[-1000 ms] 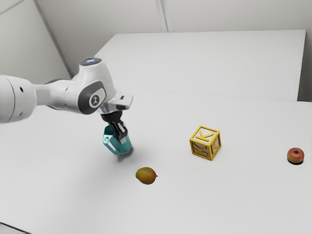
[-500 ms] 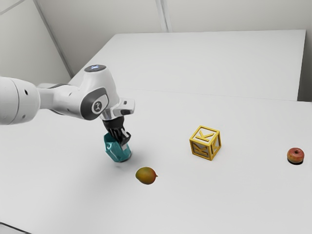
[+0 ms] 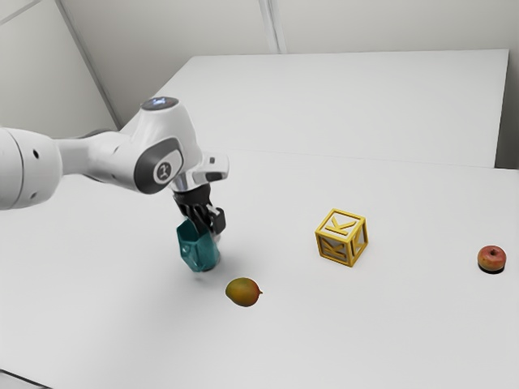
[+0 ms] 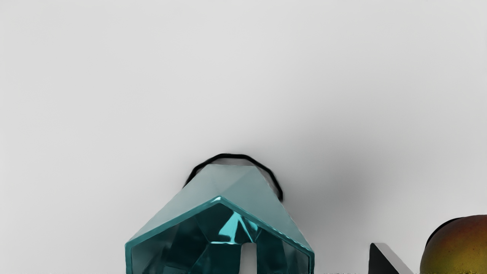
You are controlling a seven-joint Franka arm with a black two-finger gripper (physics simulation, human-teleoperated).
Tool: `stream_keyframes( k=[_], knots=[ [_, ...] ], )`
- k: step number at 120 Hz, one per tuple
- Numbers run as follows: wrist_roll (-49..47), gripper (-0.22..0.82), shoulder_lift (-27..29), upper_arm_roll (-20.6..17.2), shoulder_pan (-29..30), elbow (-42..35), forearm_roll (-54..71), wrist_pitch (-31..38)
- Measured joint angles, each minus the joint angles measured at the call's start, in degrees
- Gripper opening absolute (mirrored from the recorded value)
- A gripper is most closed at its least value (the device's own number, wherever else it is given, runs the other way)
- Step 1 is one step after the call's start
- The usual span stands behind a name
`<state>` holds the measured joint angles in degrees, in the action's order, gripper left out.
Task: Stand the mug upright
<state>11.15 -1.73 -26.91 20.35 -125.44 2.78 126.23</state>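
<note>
On the surface [image 3: 365,332], the pincer [image 3: 208,231] was observed released, fingers parted. Yellow block [image 3: 341,238] noted. Mug [image 3: 199,254] seen roughly upright, one finger inside, one outside. Mango [image 3: 243,292] located near mug; apple [image 3: 491,259] well apart.

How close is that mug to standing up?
Nearly there, seemingly: the teal mug's opening faces upward, though I can't tell whether it's fully straight. Under way: the open hand has one finger inside, another outside. Left: straightening if needed, then withdrawing the hand.
</note>
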Motion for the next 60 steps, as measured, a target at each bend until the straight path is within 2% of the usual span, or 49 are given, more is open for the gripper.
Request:
stream_keyframes(
  k=[11,24,48,54,60],
  knots=[
    [-0.47,0.38,1.77,-0.40,-0.10,0.61,-0.08,-1.11],
    [-0.97,0.47,3.30,-0.50,-0.57,2.90,-0.52,-3.47],
    [-2.26,0.55,2.81,-0.40,-1.03,15.79,-1.01,-11.67],
    [-2.87,0.56,2.50,0.94,-2.33,19.51,-0.98,-14.49],
    [-3.64,0.57,2.38,5.08,-6.39,22.52,-0.92,-17.07]
  ],
)
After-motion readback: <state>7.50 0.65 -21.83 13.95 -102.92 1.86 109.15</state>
